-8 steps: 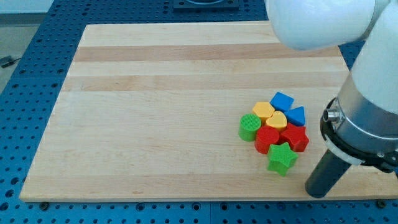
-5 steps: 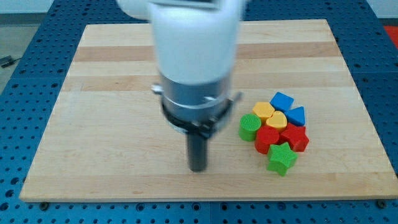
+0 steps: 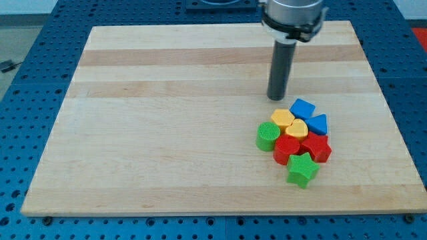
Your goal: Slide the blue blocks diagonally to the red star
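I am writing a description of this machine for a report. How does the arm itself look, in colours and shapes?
At the view's top a silver-grey metal collar with a dark ring shows. From it hangs a straight, dark grey, round rod with a smooth surface. My tip is its blunt lower end. No cables, markings or labels are visible on these parts. The rest of the arm is out of the picture.

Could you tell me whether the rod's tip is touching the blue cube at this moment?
Apart. In the camera view, my tip sits toward the view's top-left of the blue cube, with a strip of bare board plainly visible between them.
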